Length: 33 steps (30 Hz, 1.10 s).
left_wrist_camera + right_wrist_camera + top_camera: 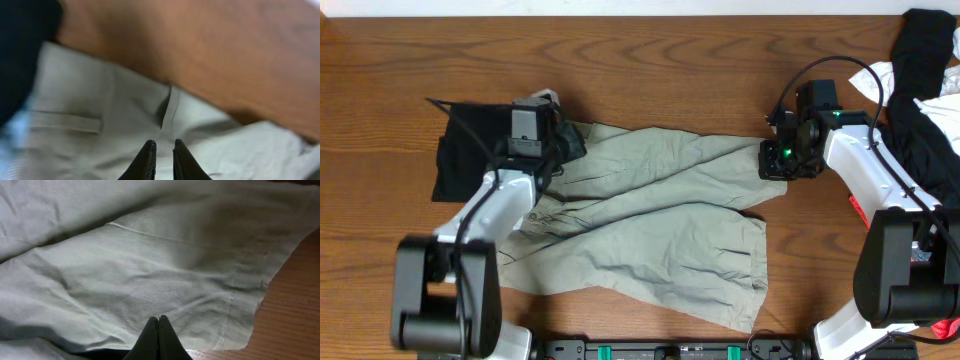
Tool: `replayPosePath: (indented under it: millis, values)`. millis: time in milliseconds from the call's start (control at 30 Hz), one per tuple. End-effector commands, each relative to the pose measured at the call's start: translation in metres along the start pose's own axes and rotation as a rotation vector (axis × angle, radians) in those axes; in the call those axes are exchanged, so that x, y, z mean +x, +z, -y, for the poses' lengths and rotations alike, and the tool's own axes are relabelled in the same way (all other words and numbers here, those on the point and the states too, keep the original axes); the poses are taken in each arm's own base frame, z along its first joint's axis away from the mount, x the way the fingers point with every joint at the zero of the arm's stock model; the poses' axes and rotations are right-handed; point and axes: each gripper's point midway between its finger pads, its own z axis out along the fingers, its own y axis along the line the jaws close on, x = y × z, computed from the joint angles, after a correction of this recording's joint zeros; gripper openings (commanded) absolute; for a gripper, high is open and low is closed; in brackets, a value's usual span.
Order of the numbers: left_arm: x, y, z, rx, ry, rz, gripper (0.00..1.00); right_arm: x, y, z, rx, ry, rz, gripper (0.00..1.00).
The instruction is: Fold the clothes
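On my table point(650, 60): shorts point(660, 220) spread across the middle, waistband end to the left, both legs running right, the near leg in front of the far one. Just beside the waistband end, further left, lies a second garment point(455, 165). At the far right corner, well apart, sits a heap of garments point(925, 70).

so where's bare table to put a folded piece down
Free: the far strip of table above the shorts; the left edge beside the black garment; a small gap right of the shorts' near leg. Crowded: the far right corner, under the pile.
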Motion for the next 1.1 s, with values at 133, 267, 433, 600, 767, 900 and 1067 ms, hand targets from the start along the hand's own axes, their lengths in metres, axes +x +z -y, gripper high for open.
replayPosePath:
  millis: [133,267,433,600,767,900,1067]
  values:
    - [0.032,0.033,-0.009,0.021,-0.008,-0.123,0.14,-0.002,0.003,0.001,0.008,0.024,0.004,0.02]
    - [0.035,0.047,-0.013,0.024,-0.007,-0.116,0.14,-0.005,0.006,0.010,0.056,0.024,0.012,0.02]
    - [0.033,0.062,-0.014,0.037,-0.021,-0.090,0.14,0.000,0.021,0.020,0.072,0.043,-0.031,0.01]
    - [0.014,0.075,-0.007,0.069,-0.028,-0.027,0.14,-0.004,0.021,0.041,0.119,0.139,-0.013,0.11]
    - [-0.016,0.089,0.000,0.085,-0.045,0.059,0.14,-0.001,0.014,0.063,0.123,0.230,-0.015,0.20]
    - [-0.043,0.099,0.011,0.121,-0.075,0.147,0.14,0.007,0.009,0.077,0.129,0.278,-0.037,0.22]
    - [-0.053,0.109,0.017,0.139,-0.097,0.162,0.14,0.010,0.009,0.076,0.099,0.295,-0.049,0.35]
